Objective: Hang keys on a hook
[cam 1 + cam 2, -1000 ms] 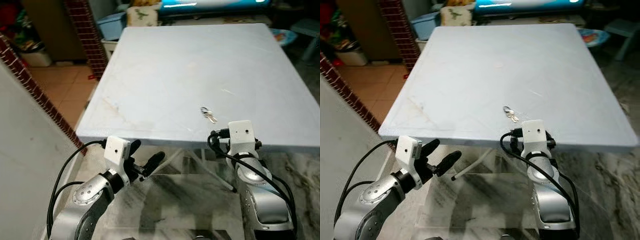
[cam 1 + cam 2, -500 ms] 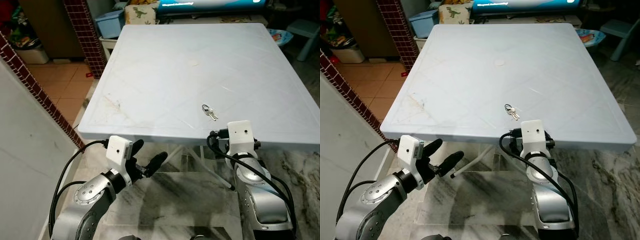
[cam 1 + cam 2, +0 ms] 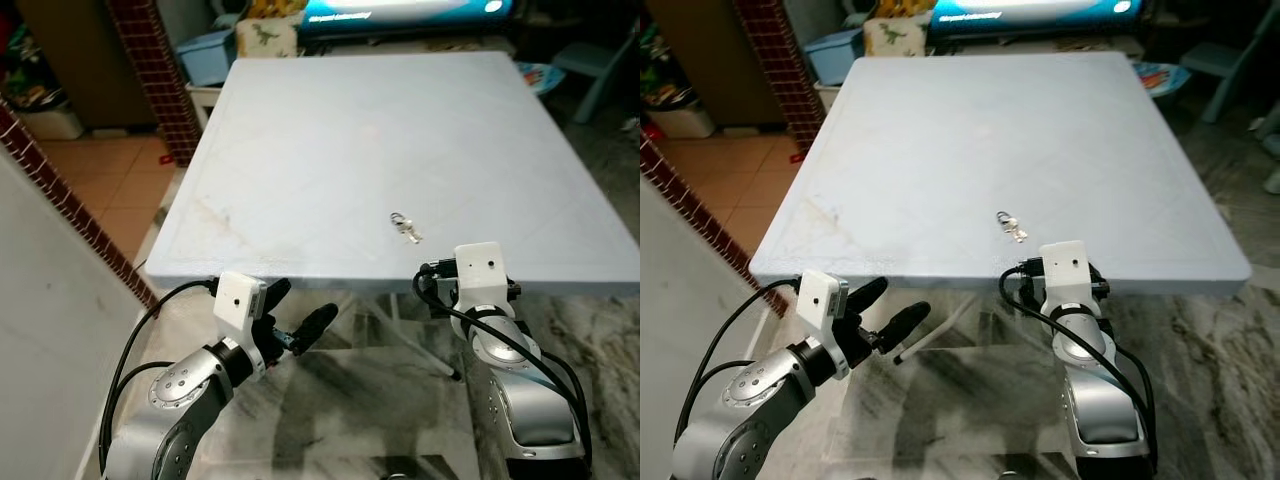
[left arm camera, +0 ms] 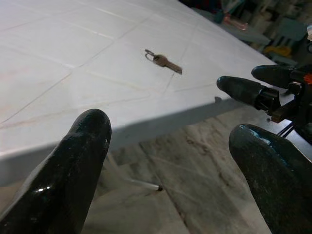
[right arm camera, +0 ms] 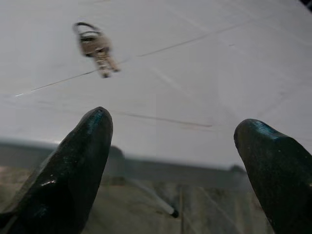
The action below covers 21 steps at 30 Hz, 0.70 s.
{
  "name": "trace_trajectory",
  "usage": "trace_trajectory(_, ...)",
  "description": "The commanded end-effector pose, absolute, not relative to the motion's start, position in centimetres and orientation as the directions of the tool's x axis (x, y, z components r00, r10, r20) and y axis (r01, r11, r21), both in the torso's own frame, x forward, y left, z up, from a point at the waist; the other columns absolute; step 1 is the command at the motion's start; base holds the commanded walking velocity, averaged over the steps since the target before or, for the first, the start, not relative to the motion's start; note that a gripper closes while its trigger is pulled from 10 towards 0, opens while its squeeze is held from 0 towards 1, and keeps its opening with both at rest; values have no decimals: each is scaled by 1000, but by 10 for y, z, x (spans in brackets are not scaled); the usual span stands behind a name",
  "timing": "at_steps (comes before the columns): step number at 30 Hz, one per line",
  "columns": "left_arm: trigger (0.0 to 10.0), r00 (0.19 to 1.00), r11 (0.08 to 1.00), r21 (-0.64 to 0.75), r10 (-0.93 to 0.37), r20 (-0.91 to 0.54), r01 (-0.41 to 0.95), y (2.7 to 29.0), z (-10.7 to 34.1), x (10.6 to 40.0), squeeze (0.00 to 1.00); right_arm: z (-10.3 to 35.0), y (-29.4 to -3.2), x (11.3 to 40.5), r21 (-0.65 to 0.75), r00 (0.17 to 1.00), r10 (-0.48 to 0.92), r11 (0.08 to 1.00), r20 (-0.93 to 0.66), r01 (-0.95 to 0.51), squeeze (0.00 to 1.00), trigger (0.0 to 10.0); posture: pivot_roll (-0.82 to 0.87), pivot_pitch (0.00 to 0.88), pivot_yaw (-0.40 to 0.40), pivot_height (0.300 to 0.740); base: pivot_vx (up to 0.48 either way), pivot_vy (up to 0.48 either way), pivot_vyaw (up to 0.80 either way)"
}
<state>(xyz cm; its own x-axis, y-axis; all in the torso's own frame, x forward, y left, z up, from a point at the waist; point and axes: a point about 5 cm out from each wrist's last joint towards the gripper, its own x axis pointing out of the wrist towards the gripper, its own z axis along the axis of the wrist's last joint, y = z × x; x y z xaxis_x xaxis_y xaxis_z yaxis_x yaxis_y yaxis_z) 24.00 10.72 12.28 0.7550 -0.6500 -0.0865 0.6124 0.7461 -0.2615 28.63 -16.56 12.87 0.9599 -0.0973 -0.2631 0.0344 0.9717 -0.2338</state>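
Hovering near keys (image 5: 95, 46), right gripper (image 5: 170, 161) wide open, empty

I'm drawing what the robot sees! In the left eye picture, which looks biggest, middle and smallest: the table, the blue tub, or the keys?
1. The white table looks far the biggest.
2. The blue tub beyond the table's far left corner comes next, though it is farther from the camera and partly hidden, so it looks smaller than it is.
3. The keys on the table look smallest.

Bare table (image 3: 330, 130) lies open around keys (image 3: 404, 226).
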Motion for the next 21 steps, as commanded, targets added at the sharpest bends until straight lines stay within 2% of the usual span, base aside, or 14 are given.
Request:
trace_trajectory(1,10000,750,741,-259,-656,-83,620,108,123,239,0,130,-164,288,-228,962,-87,973,-259,27,0,10000,-3,119,69,740,319,0,0)
trace_trajectory(17,10000,746,739,-251,-660,-88,625,107,123,239,0,132,-160,289,-221,965,-68,975,-254,10,0,10000,-3,119,69,740,301,0,0)
trace_trajectory(21,10000,745,734,-267,-663,-82,624,107,123,237,0,131,-159,288,-218,964,-65,976,-258,8,0,10000,-3,119,69,740,133,0,0)
